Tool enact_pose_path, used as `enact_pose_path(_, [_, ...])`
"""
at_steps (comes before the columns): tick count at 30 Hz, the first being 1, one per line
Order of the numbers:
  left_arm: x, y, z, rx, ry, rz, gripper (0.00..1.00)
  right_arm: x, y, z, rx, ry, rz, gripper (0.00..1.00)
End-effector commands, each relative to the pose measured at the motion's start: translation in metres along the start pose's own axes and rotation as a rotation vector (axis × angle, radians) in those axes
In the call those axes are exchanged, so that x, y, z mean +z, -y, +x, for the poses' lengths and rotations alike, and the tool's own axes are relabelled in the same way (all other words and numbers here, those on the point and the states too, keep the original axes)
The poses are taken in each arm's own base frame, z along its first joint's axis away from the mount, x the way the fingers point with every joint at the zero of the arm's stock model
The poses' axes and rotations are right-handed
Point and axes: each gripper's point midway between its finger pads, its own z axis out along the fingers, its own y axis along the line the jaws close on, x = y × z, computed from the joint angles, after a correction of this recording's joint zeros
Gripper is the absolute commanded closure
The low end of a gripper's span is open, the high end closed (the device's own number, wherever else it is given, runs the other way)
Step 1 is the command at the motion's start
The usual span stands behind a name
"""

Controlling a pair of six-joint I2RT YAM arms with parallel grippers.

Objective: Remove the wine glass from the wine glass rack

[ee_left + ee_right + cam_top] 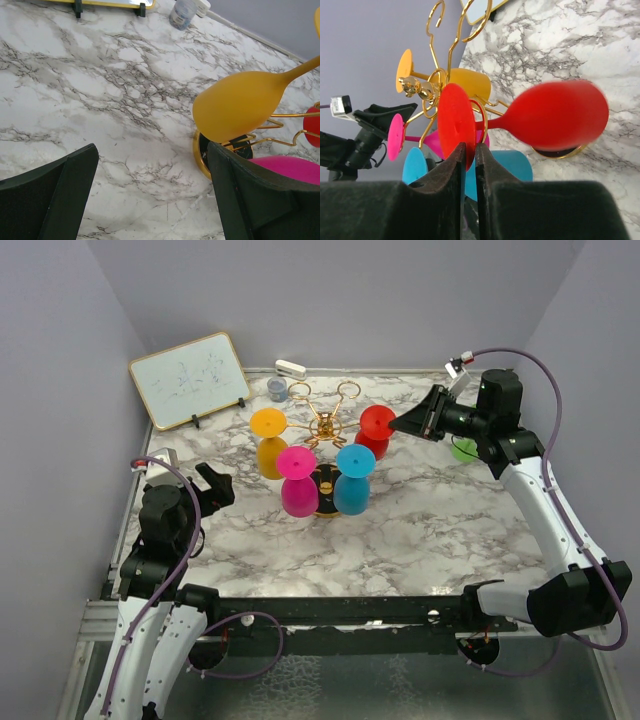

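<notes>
The left arm (140, 660) and right arm (540, 505) have white shells, chunky black joints (575, 602), dark wedge-shaped fingers (435, 200) and looping purple cables (515, 351).

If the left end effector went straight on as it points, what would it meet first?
Probably the marble tabletop; the yellow wine glass hangs to one side of the left end effector, depth unclear.

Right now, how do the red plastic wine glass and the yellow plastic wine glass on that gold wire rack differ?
The red plastic wine glass hangs on the right of the gold wire rack in the top view, the yellow plastic wine glass on its left. The right gripper pinches the red one's foot; the yellow one is untouched, the open left gripper apart from it. Both hang upside down from ring-ended arms.
</notes>
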Motion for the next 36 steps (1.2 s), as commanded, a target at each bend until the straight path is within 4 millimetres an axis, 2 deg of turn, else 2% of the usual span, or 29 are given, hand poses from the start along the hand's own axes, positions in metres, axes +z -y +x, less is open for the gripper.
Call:
enact_pose_path(1, [0.002, -0.003, 0.000, -0.003, 0.005, -0.015, 0.08, 0.000, -0.011, -0.008, -0.024, 0.027, -0.033, 0.92])
enact_pose_path(4, [0.002, -0.003, 0.001, -0.002, 0.004, -0.015, 0.08, -0.001, -0.016, -0.010, -0.023, 0.036, -0.045, 0.99])
enact_pose_path(15, [0.002, -0.003, 0.001, -0.002, 0.003, -0.013, 0.08, -0.010, -0.050, -0.018, 0.016, 0.056, -0.165, 0.99])
enact_pose_path(20, [0.002, -0.002, 0.001, -0.002, 0.003, -0.012, 0.08, -0.010, -0.060, -0.015, 0.048, 0.019, -0.226, 0.99])
enact_pose_path(36, [0.004, -0.002, 0.003, 0.002, -0.011, -0.013, 0.08, 0.000, -0.053, -0.003, 0.093, -0.093, -0.238, 0.99])
